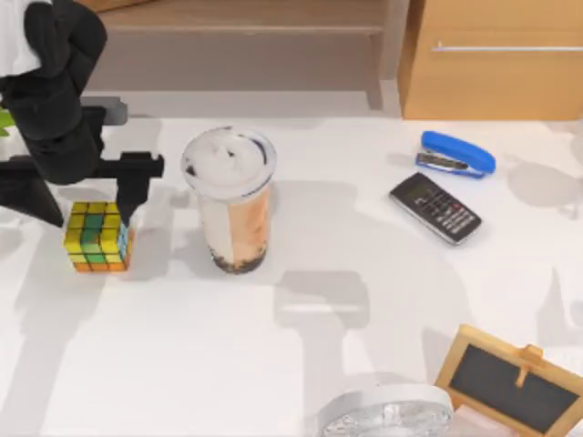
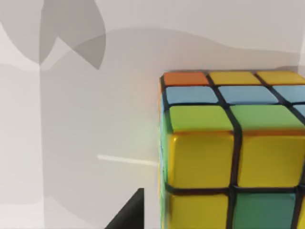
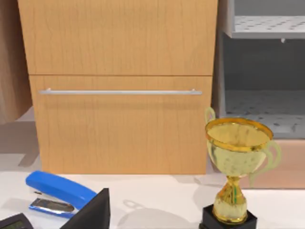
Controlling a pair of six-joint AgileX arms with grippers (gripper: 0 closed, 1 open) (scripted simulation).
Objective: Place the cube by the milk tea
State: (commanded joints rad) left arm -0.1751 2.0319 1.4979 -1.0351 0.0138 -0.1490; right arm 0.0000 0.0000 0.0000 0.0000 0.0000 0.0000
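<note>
from the top view my left claw [image 1: 91,196] sits over the cube [image 1: 97,237] at the left side of the bench [image 1: 301,364]. one dark finger [image 1: 132,187] drops by the cube's right face and the other is to its left; whether they press the cube or stand just clear of it i cannot tell. the cube rests on the bench, near the milk tea [image 1: 230,200] but apart from it, with the cup to its right. i judge any closing of that gap would run rightward, and the left arm is plainly the nearer one.

in the left wrist view the cube [image 2: 233,157] looms close, directly under the claw.

the right wrist view looks at a cabinet [image 3: 119,86], a trophy [image 3: 236,167] and a stapler [image 3: 57,193]; the right arm looks parked.
</note>
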